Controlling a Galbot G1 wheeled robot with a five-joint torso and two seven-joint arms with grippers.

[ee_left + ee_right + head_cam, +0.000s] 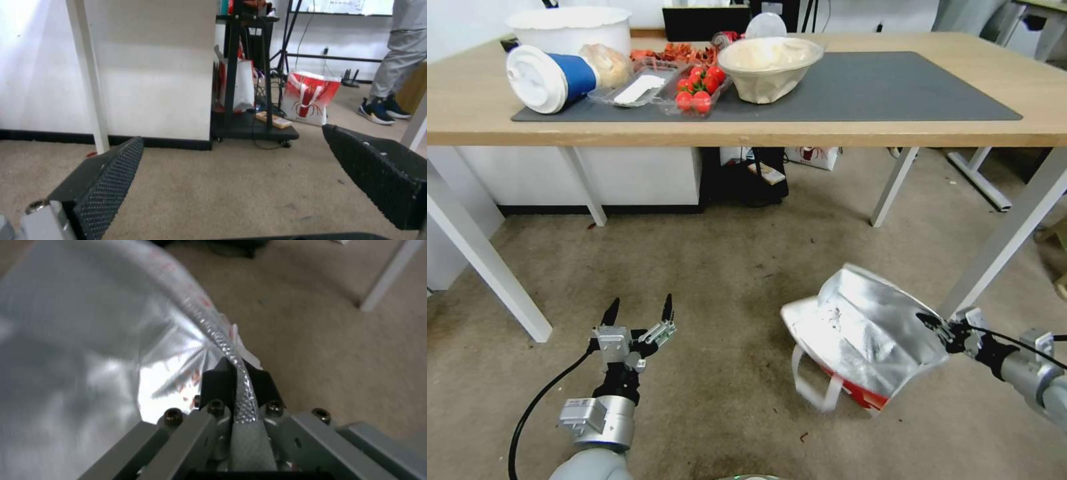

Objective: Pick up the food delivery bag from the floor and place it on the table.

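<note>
The food delivery bag (860, 333) hangs tilted at the right, its silver foil lining facing up, a red-and-white side below and a white strap handle (814, 387) dangling. My right gripper (935, 324) is shut on the bag's rim (209, 326), which runs between the pinched fingers (213, 380). I cannot tell whether the bag's lower corner touches the floor (714, 267). My left gripper (637, 312) hovers open and empty over the floor at the lower left, its ribbed pads (111, 180) wide apart. The light-wood table (894, 132) with a dark grey mat (894, 87) stretches across the back.
On the mat's left half lie a blue-and-white cup (550, 77), a tray of tomatoes (697, 87) and a white bowl (768, 67). White table legs (1000, 233) stand just behind the bag. A black cart (249, 128) and another red-and-white bag (309, 96) sit under the table.
</note>
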